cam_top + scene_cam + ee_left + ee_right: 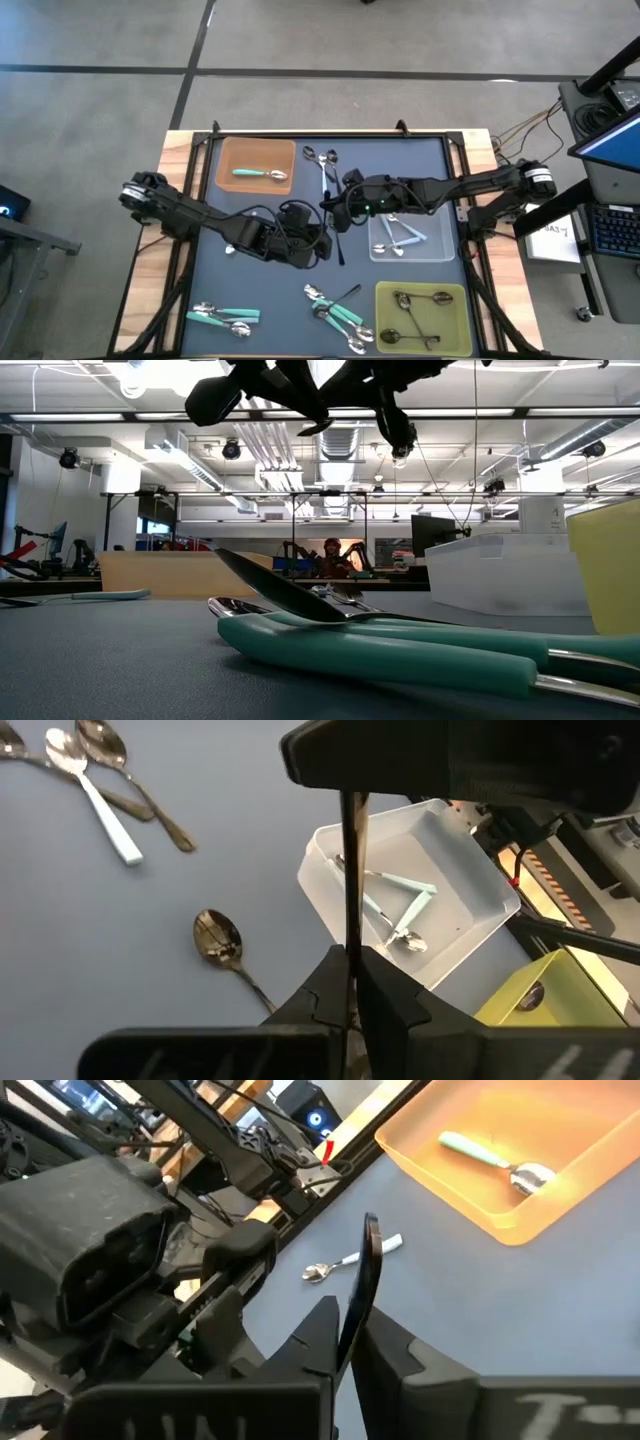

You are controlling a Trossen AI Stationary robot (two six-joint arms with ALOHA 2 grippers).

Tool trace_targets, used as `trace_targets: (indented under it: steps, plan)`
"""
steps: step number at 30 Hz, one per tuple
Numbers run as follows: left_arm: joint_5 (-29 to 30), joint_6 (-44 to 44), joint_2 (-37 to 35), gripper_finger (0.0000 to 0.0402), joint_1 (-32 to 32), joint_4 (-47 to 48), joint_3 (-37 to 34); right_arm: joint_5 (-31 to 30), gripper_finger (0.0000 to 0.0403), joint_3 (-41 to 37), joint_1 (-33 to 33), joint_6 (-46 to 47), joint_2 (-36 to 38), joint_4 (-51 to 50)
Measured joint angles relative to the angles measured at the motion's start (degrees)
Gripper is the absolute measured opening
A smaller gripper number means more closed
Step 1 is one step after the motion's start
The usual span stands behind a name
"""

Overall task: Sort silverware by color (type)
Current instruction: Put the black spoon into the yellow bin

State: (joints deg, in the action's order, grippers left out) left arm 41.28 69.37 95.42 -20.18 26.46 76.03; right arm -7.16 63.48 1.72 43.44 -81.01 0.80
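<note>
Your left end effector (322, 245) and right end effector (341, 212) both clamped on 1 thin dark-handled spoon (340, 240) (mid-handover), held above the dark blue surface (280, 300), beside the clear tray (440, 245).

My bench (300, 200) stands on a grey floor (90, 60) crossed by dark seam lines. Beyond it lies an open workshop with a ceiling (330, 445) of pipes and bright strip lights (560, 415), desks with monitors (432, 532), and a seated person (331, 557).
</note>
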Motion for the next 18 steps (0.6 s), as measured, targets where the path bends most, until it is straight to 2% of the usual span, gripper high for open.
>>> trace_targets:
  steps: [5,10,15,18]
  plan:
    - [0.39,-0.33,-0.02,0.0007,0.27,0.11,0.05,2.41,0.001,0.0,-1.41,-0.54,0.11,-0.15]
    - [0.42,-3.89,-0.41,0.004,0.61,0.52,2.05,4.03,0.0008,-0.13,-3.61,-2.64,0.52,-3.67]
    - [0.25,-11.73,-0.31,0.0082,0.83,1.57,5.04,11.04,0.0008,1.73,-5.86,-6.93,4.04,-16.81]
    - [0.24,-13.86,-0.31,0.0099,1.07,7.16,7.69,17.67,0.0008,2.91,-6.24,-9.11,7.13,-27.71]
